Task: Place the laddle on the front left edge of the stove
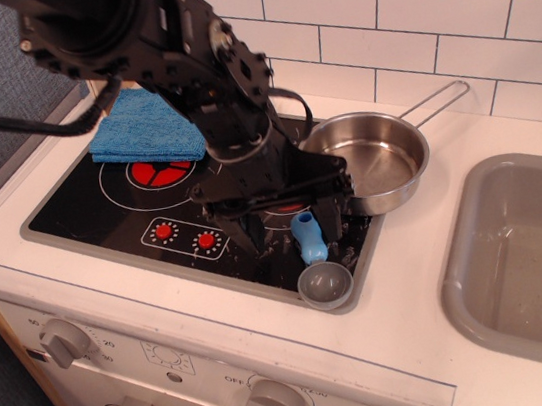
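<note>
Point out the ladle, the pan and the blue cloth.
ladle (308,237): main camera view, on its blue handle.
pan (386,161): main camera view, on the inside of its steel bowl.
cloth (139,126): main camera view, on its folded top face.

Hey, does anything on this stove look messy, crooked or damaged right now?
The stove glass is scratched near the ladle, whose bowl hangs over the front rim. A blue cloth covers part of the back left burner.
</note>
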`<state>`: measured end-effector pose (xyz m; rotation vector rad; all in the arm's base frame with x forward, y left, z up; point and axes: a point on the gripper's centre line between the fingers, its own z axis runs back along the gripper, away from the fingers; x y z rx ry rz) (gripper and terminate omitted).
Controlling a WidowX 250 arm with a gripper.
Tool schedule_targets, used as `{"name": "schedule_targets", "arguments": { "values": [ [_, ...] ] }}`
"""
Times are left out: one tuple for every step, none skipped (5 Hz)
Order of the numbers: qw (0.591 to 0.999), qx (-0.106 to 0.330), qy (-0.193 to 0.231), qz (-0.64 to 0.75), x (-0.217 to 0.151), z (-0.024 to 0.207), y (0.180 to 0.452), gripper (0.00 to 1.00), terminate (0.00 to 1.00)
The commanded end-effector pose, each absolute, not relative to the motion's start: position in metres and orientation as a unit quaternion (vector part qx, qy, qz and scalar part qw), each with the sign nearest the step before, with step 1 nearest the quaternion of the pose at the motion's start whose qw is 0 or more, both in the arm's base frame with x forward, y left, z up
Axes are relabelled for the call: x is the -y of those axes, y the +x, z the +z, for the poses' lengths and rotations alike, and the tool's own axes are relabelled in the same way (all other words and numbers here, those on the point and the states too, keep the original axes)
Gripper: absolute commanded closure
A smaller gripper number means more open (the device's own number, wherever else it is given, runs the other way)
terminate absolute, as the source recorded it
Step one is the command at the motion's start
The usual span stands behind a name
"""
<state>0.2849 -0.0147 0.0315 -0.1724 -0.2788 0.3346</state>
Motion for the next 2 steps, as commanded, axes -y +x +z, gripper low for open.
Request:
{"name": "schedule_targets", "arguments": {
  "values": [
    [0.978,0.134,-0.051,0.152,0.0255,0.0272,0.2939,0.0,0.0],
    [0.979,0.126,-0.029,0.156,0.0269,0.0242,0.2962,1.0,0.0]
  ]
}}
